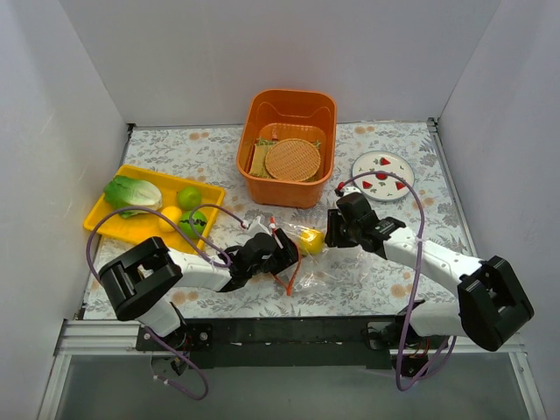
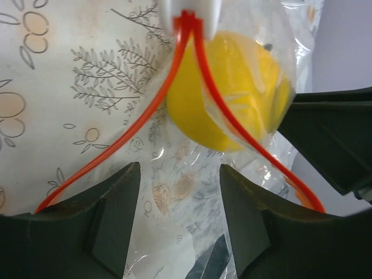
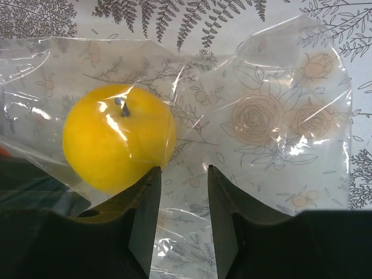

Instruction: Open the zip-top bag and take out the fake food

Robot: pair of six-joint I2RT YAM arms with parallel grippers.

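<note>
The clear zip-top bag (image 1: 306,262) lies on the floral cloth at mid table, its orange-red zip strip (image 2: 145,113) pulled apart into a loop. One yellow lemon (image 1: 310,241) sits inside it. It also shows in the left wrist view (image 2: 232,87) and the right wrist view (image 3: 119,136). My left gripper (image 1: 284,251) is open at the bag's mouth, with bag film between its jaws (image 2: 180,171). My right gripper (image 1: 337,229) is open over the bag's far side, its left fingertip against the lemon through the film (image 3: 184,171). A cabbage (image 1: 133,192) and a lime (image 1: 190,197) lie outside the bag.
A yellow tray (image 1: 105,217) at the left holds the cabbage, two limes and a lemon. An orange basket (image 1: 289,191) with a tan woven disc stands at the back. A white plate (image 1: 359,166) with red marks lies at the back right. White walls enclose the table.
</note>
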